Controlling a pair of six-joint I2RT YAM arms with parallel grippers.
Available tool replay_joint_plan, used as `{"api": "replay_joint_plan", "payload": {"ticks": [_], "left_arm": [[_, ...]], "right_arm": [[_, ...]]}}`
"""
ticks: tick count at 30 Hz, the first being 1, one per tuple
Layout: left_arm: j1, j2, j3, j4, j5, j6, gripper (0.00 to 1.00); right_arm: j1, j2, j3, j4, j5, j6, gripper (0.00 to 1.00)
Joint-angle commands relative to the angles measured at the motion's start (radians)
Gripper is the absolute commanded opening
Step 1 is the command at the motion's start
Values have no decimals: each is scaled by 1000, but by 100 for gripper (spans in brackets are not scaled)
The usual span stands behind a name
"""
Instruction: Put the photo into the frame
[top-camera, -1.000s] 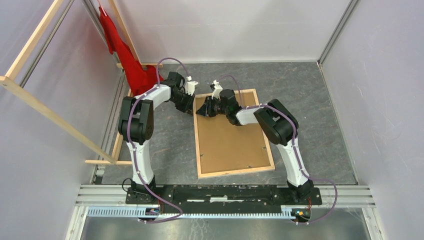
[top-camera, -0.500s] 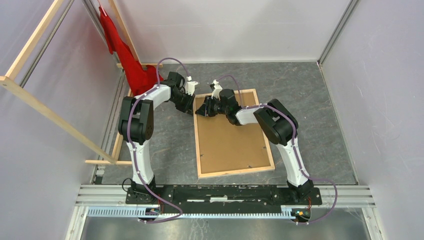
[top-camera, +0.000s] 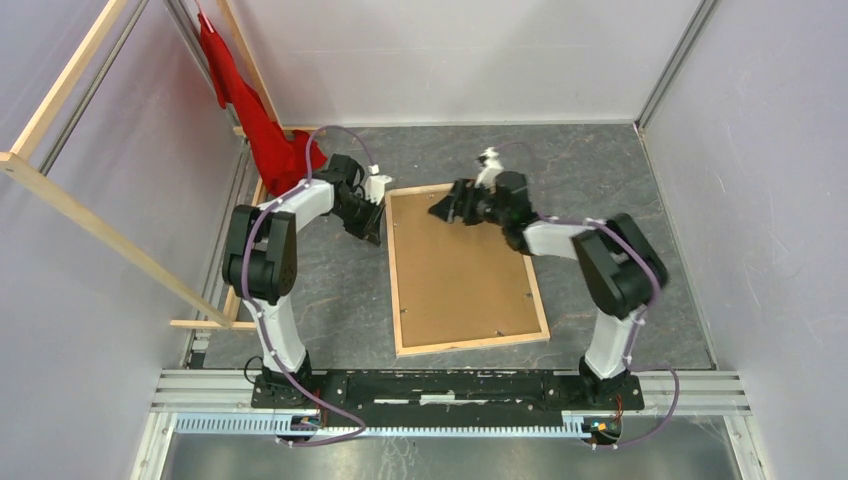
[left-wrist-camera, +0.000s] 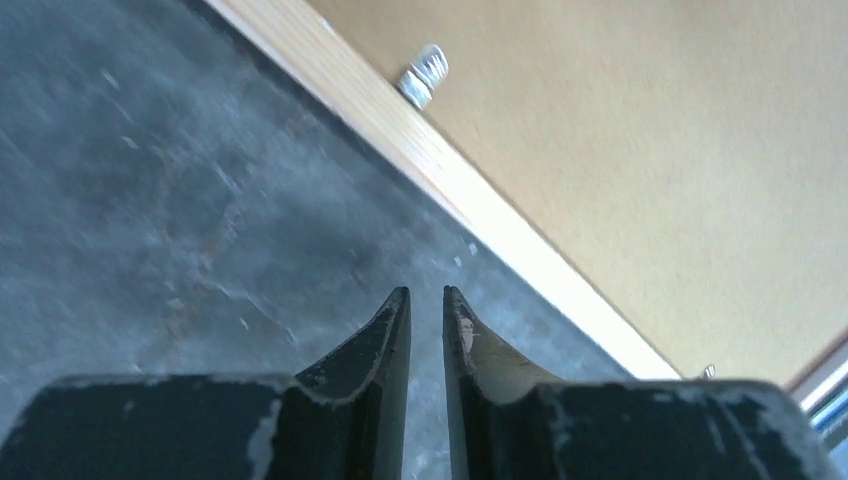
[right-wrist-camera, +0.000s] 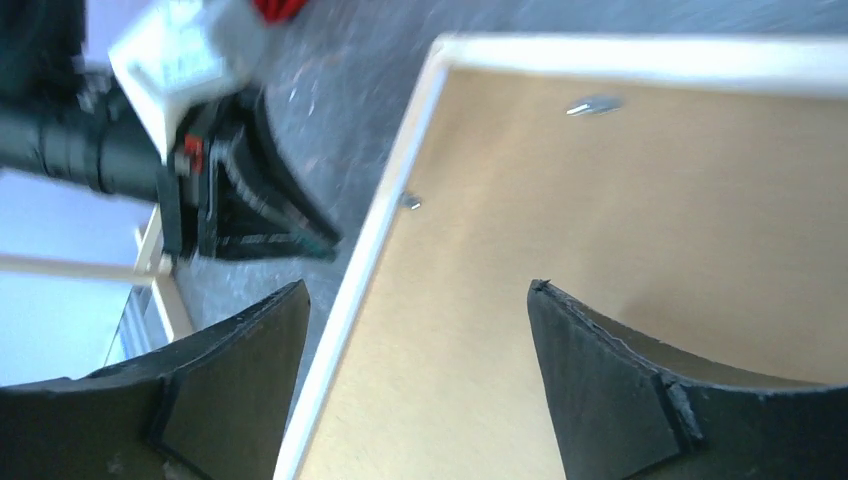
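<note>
The frame (top-camera: 393, 285) lies face down on the grey table, pale wooden rails up, with a brown backing board (top-camera: 460, 275) filling it. The photo is hidden. My left gripper (top-camera: 372, 228) sits on the table just outside the frame's upper left corner. In the left wrist view its fingers (left-wrist-camera: 427, 293) are a narrow slit apart with nothing between them, beside the rail (left-wrist-camera: 480, 215) and a metal tab (left-wrist-camera: 423, 75). My right gripper (top-camera: 447, 212) hovers over the board's top part. Its jaws (right-wrist-camera: 418, 287) stand wide open and empty above the board (right-wrist-camera: 600, 200) and the rail (right-wrist-camera: 372, 235).
A red cloth (top-camera: 265, 130) hangs at the back left over pale wooden beams (top-camera: 100, 225). Another beam (top-camera: 235, 290) runs along the table's left edge. Walls close in the left, back and right sides. Small metal tabs (right-wrist-camera: 592, 104) sit on the board's edge.
My right gripper has drawn back to the right from the frame's upper left corner and its jaws have opened wide. My left gripper has slid a little toward the front, off the corner.
</note>
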Motion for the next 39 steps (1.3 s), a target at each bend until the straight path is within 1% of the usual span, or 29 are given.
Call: {"api": "replay_joint_plan", "payload": {"ticks": [1, 3, 5, 7, 9, 11, 13, 15, 18, 21, 24, 28, 32, 35, 39], "left_arm": [[-5, -118, -120, -9, -7, 79, 26], [-22, -162, -199, 12, -25, 97, 27], [-47, -202, -266, 24, -40, 117, 27], [-90, -241, -323, 27, -60, 148, 28], [-133, -301, -381, 47, -89, 164, 28], [-166, -341, -431, 52, -93, 174, 28], [-189, -362, -452, 53, -88, 173, 28], [-215, -368, -469, 56, -83, 171, 28], [-259, -364, -484, 63, -82, 164, 28], [-301, -353, -483, 70, -73, 161, 28], [-340, -337, -460, 69, -60, 153, 29], [-399, -304, -423, 90, -37, 123, 32], [-497, -228, -371, 104, -34, 73, 36], [-574, -194, -352, 74, -13, 92, 41], [-593, -200, -341, 4, 64, 169, 48]], "right_arm": [[-139, -261, -148, -92, 131, -62, 91], [-193, -350, -193, -204, 250, -119, 98], [-240, -419, -236, -276, 366, -145, 98], [-302, -455, -287, -253, 352, -135, 98], [-351, -448, -298, -251, 316, -128, 98], [-378, -410, -276, -268, 287, -136, 98], [-379, -355, -234, -301, 268, -148, 98], [-378, -292, -199, -299, 227, -135, 98], [-351, -178, -102, -316, 169, -127, 98], [-285, -83, 34, -387, 188, -174, 97], [-232, -13, 131, -392, 166, -157, 97], [-151, 86, 268, -423, 128, -152, 97], [-85, 178, 406, -461, 80, -140, 97], [-52, 211, 449, -479, 60, -140, 98], [-38, 216, 443, -478, 28, -146, 98]]}}
